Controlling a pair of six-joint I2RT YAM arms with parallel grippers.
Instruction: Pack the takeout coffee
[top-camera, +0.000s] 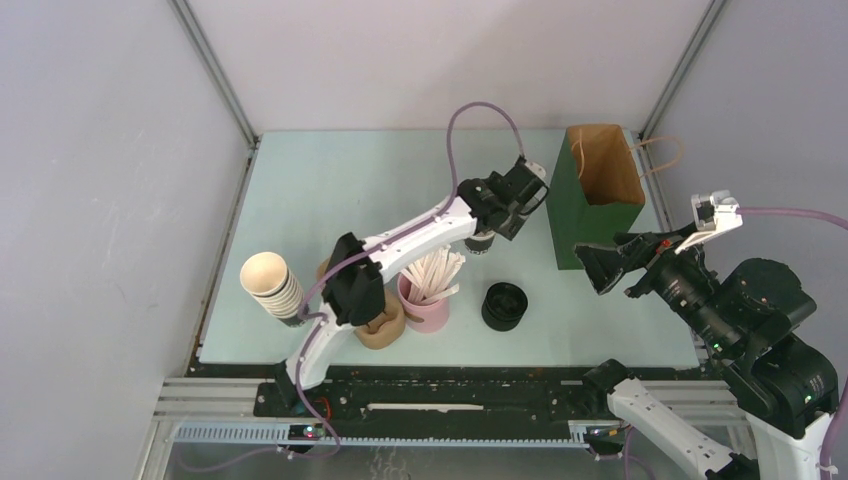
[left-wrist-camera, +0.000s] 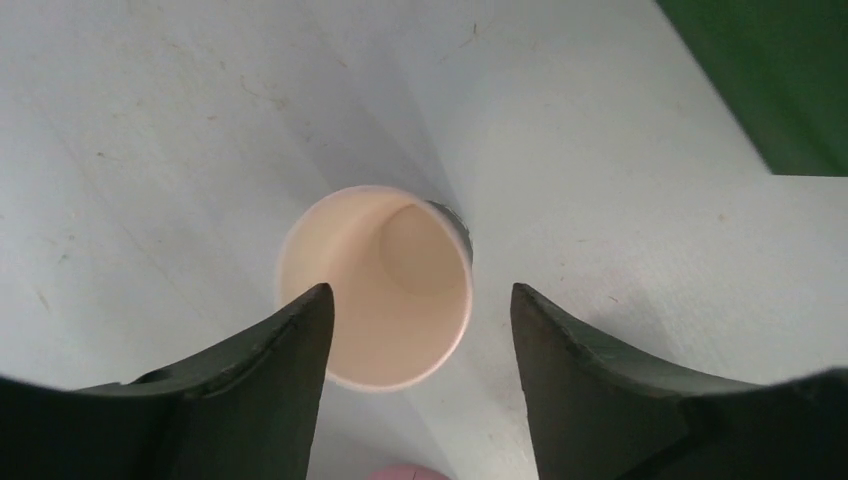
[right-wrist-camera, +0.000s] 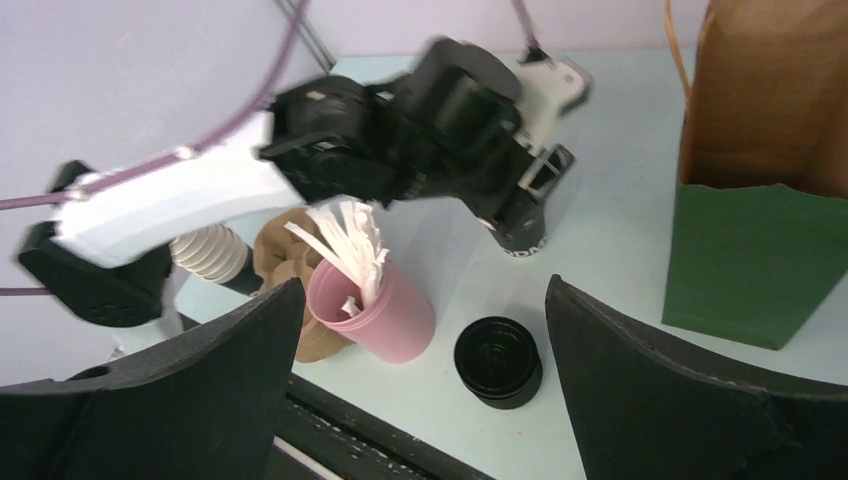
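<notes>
A single small black paper cup (top-camera: 482, 241) stands open on the table left of the green bag, showing its cream inside (left-wrist-camera: 375, 290) with no lid on it. It also shows in the right wrist view (right-wrist-camera: 520, 228). My left gripper (top-camera: 508, 203) hovers straight above it, open and empty (left-wrist-camera: 420, 295), with the cup's rim below and between the fingers, nearer the left one. My right gripper (top-camera: 600, 268) is open and empty (right-wrist-camera: 425, 285), in the air at the right, above the table in front of the bag.
A green paper bag (top-camera: 595, 200) with a brown inside stands open at the back right (right-wrist-camera: 760, 260). A squat stack of black lids (top-camera: 504, 305) (right-wrist-camera: 498, 360), a pink straw holder (top-camera: 425, 305) (right-wrist-camera: 385, 315), a brown carrier (top-camera: 382, 325) and a ribbed cup stack (top-camera: 272, 285) line the front.
</notes>
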